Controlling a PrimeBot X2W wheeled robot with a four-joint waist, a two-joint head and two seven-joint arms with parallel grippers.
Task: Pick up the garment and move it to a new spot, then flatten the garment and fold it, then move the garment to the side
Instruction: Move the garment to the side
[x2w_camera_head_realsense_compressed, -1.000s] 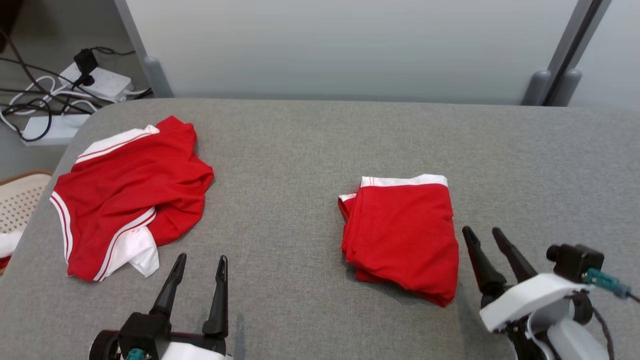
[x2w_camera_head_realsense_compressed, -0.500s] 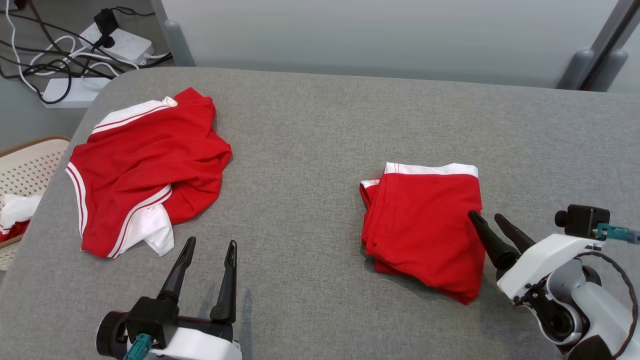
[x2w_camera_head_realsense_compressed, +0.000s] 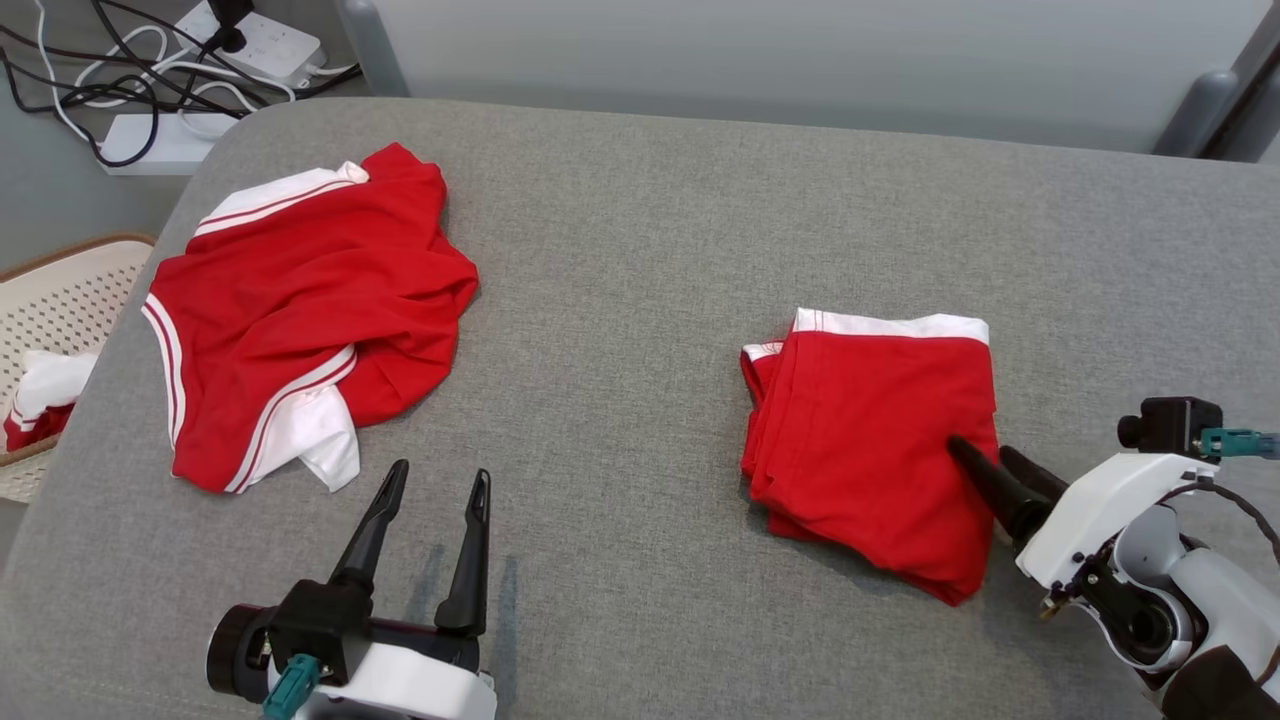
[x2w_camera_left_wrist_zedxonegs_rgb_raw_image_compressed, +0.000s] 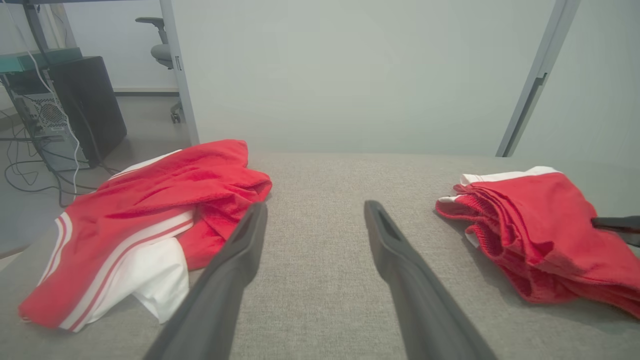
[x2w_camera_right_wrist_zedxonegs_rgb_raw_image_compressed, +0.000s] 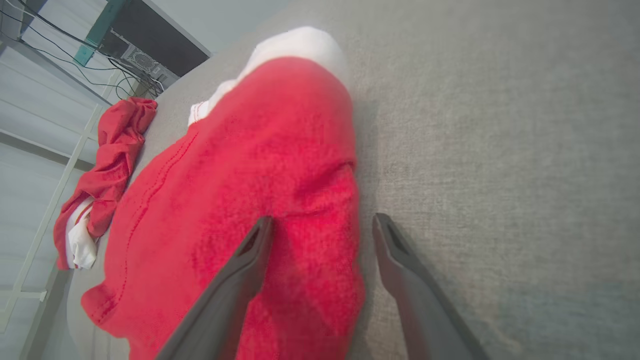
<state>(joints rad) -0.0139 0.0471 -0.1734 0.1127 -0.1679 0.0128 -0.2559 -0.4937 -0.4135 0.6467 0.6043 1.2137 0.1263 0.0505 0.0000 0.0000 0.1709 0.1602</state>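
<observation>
A folded red garment with a white band along its far edge lies right of centre on the grey table. My right gripper stands open at its right edge, one finger over the red cloth and the other beside the edge. From the right wrist camera the folded garment runs between and left of the fingers. My left gripper is open over bare table at the front left; the folded garment lies off to its right.
A second, crumpled red and white garment lies at the table's left. A woven basket with clothes sits off the left edge. Power strips and cables lie on the floor at the far left. A pale wall backs the table.
The head camera has shifted, sliding the scene rightward and up in view. My right gripper has advanced from beside the folded garment onto its right edge. The left gripper stays open.
</observation>
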